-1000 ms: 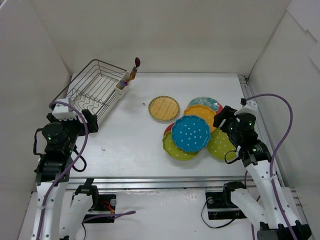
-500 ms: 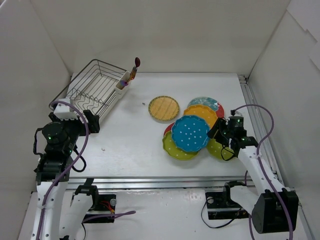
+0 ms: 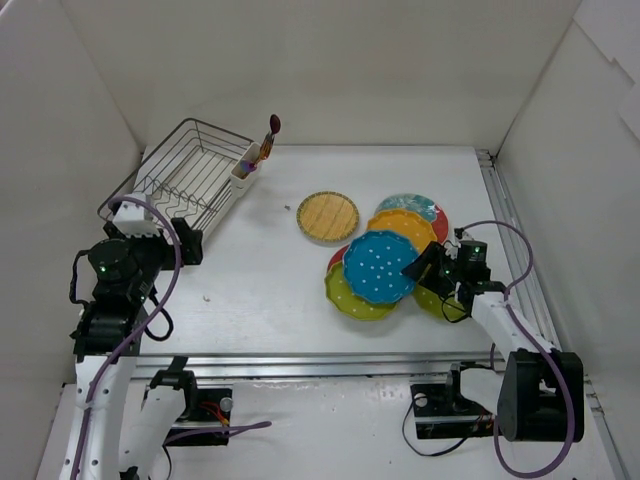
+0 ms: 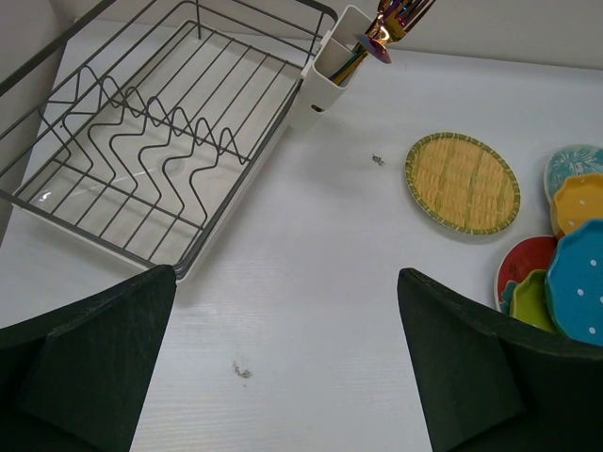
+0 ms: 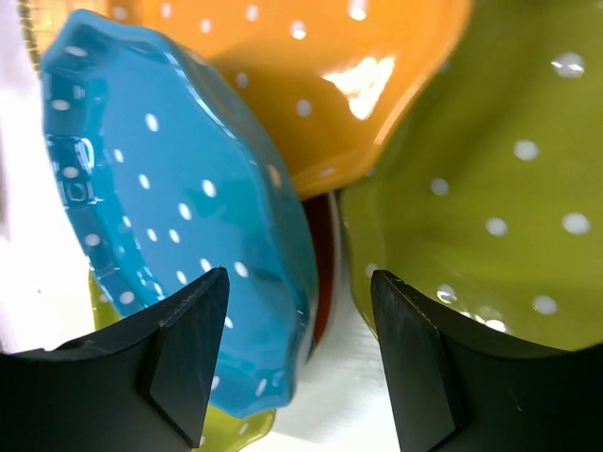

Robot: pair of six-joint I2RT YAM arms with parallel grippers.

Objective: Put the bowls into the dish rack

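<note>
Straddling the blue bowl (image 5: 188,207) rim, the right claw (image 5: 300,278) stands apart, not yet clamped. The left claw (image 4: 287,278) gapes wide and empty; ahead of it the dish rack (image 4: 141,155) holds nothing. All the bowls (image 3: 385,265) lie on the desk (image 3: 260,280), so no loading is done yet.

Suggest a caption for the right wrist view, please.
Open right hand straddling the blue bowl's rim, orange bowl and green bowl alongside.

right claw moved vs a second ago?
Yes. In the top view the right claw shifted down-left, from beside the orange bowl to the right rim of the blue bowl.
</note>
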